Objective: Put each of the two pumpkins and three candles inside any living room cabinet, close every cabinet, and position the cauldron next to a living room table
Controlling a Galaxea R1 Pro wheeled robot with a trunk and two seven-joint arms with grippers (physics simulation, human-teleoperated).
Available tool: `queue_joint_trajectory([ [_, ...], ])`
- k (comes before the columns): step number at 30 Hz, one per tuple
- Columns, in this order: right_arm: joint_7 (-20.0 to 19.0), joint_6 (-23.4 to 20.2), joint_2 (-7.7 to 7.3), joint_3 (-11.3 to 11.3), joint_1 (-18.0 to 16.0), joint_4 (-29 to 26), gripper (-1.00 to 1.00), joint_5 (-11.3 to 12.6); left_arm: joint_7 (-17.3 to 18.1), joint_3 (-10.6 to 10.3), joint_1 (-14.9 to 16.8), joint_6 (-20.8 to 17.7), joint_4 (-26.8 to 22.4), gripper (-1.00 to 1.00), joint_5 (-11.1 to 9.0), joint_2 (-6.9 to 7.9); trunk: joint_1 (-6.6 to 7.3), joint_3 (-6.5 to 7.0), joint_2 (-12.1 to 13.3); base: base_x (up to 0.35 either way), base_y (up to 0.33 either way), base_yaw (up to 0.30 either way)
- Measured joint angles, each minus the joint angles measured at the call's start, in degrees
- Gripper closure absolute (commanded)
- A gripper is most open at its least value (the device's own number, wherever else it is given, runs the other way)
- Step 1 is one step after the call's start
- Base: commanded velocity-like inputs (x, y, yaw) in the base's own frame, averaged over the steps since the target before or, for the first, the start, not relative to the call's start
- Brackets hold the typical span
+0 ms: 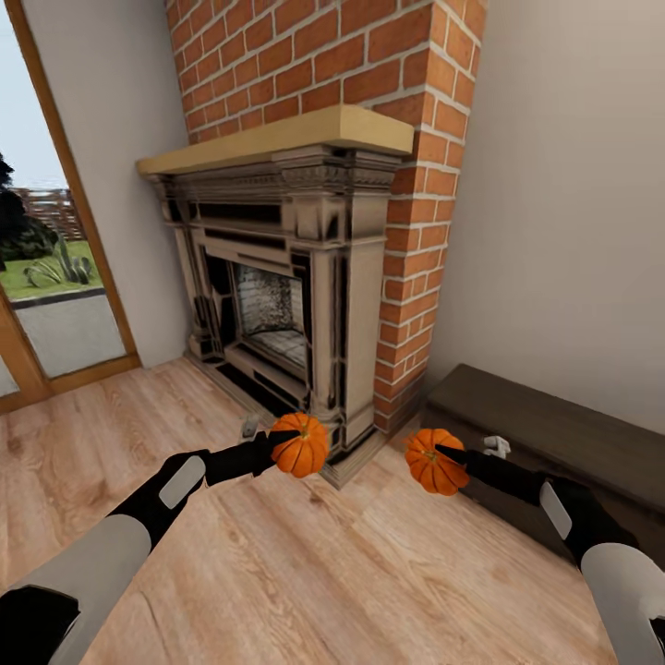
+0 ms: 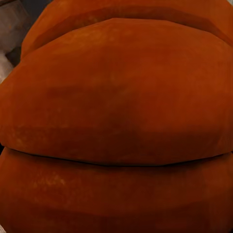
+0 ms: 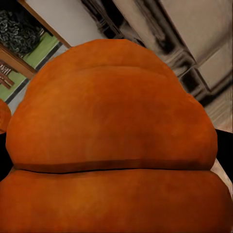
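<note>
Right, both arms are out front, and each hand carries a pumpkin. The left hand (image 1: 282, 448) is clamped on the left pumpkin (image 1: 300, 444), held in the air just in front of the fireplace (image 1: 277, 305) base. The right hand (image 1: 443, 454) grips the right pumpkin (image 1: 434, 461), held in the air near the corner of the brick chimney (image 1: 406, 240). The two pumpkins hang apart, with a clear gap of wooden floor (image 1: 305, 563) showing between them.

Up close in the left wrist view, orange ribbed skin (image 2: 116, 116) crowds the lens; the right wrist view shows the same for the other pumpkin (image 3: 111, 145), with fireplace moulding behind it.

No writing, brand or label can be read anywhere.

To the robot's right, a low dark brown cabinet (image 1: 554, 434) runs along the pale wall, its near end just beyond the right pumpkin. On the left side, a glass door (image 1: 46, 277) looks onto grass. The floor before the arms lies open.
</note>
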State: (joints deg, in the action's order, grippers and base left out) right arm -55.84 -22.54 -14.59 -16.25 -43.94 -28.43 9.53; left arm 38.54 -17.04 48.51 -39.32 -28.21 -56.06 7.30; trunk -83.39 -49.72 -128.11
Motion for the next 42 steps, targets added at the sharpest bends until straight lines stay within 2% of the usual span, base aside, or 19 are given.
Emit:
queue_joint_trajectory([
  [42,0.2,-0.1,0.0,0.0,0.0,0.1,1.0,0.0,0.0,0.0,0.0,0.0,0.2,1.0,-0.1,0.09,9.22,8.96,16.8,0.0,0.0,-0.272],
])
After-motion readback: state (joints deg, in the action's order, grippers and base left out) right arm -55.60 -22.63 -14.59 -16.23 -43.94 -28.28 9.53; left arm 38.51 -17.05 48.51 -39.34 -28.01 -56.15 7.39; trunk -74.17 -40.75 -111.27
